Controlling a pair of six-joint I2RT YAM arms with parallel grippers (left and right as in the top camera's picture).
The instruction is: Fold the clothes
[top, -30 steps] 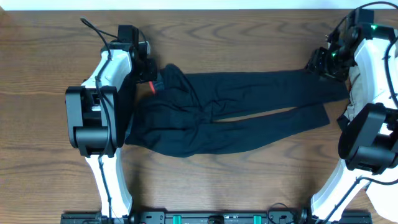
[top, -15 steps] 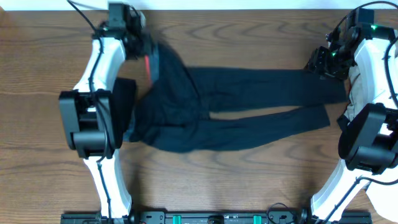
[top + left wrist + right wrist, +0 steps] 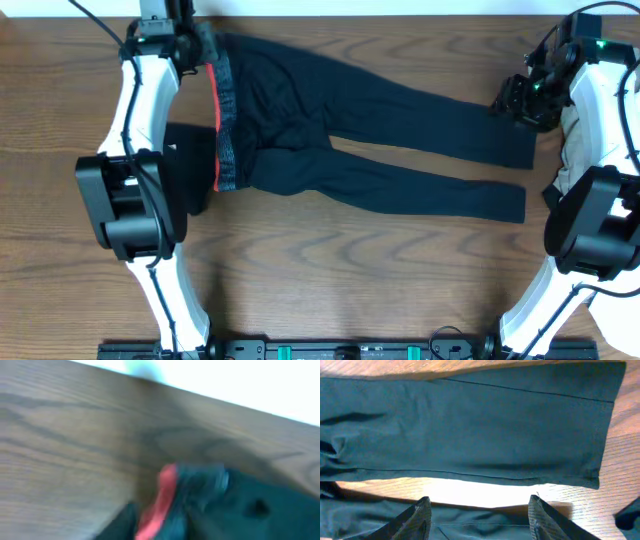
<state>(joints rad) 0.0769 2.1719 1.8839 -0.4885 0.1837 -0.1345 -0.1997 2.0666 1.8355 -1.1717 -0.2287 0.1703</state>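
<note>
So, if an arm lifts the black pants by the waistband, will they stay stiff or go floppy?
Probably floppy: the black pants lie flat with wrinkles near the waistband, so the legs would likely hang and trail. They look thin, so likely light. Pushing would probably bunch the fabric rather than slide it whole.

I work at what looks like a robot lab bench. My left arm (image 3: 135,110) and right arm (image 3: 600,110), white and black, rise from a black rail (image 3: 340,351) along the bottom edge of a plain wood-grain table (image 3: 400,300). A loose cable (image 3: 100,22) loops at the upper left, a green light (image 3: 601,43) glows at the upper right, and black pants (image 3: 280,120) lie spread between the arms.
</note>
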